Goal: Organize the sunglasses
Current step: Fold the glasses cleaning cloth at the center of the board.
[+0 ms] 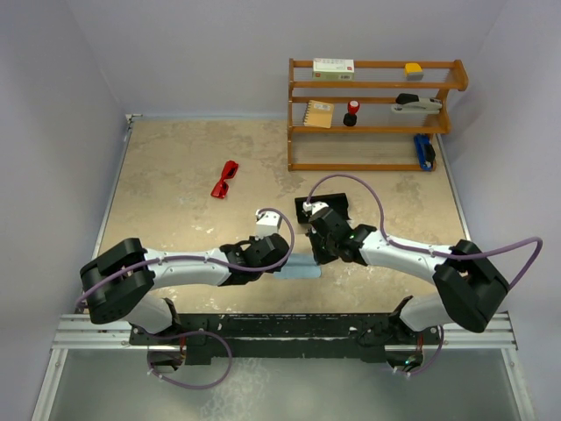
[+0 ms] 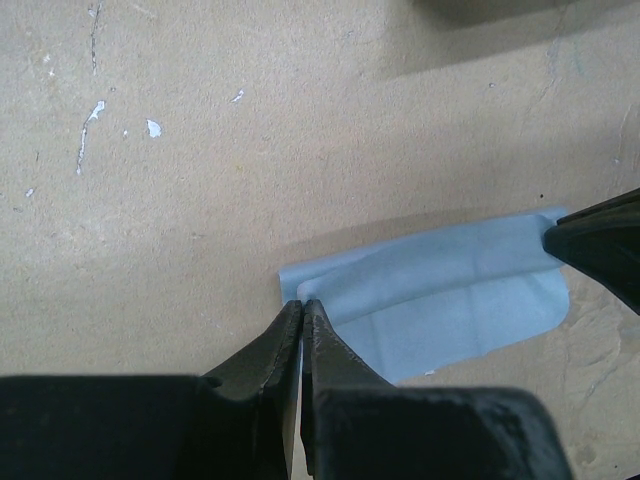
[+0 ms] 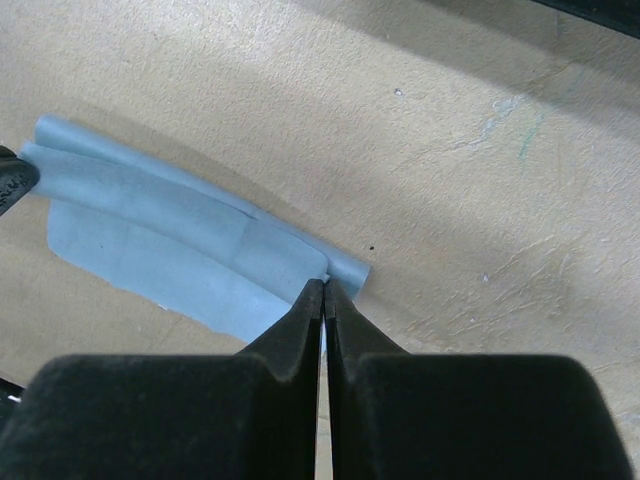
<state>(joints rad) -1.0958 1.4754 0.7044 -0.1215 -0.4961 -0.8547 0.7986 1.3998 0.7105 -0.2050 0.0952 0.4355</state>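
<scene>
The red sunglasses (image 1: 226, 179) lie on the table at the middle left, away from both grippers. A light blue cloth (image 1: 302, 268) lies partly folded over near the front middle. My left gripper (image 1: 279, 256) is shut on the cloth's left corner, as the left wrist view shows (image 2: 302, 304) with the cloth (image 2: 450, 290) spread to the right. My right gripper (image 1: 321, 254) is shut on the cloth's right corner, as the right wrist view shows (image 3: 325, 286) with the cloth (image 3: 170, 230) spread to the left. The black case (image 1: 333, 209) lies behind the right gripper, partly hidden.
A wooden shelf (image 1: 377, 114) stands at the back right. It holds a box (image 1: 333, 68), a notebook (image 1: 319, 114), a red-topped stamp (image 1: 351, 112), a stapler (image 1: 416, 103) and a blue item (image 1: 424, 151). Walls close in the table on the left, back and right.
</scene>
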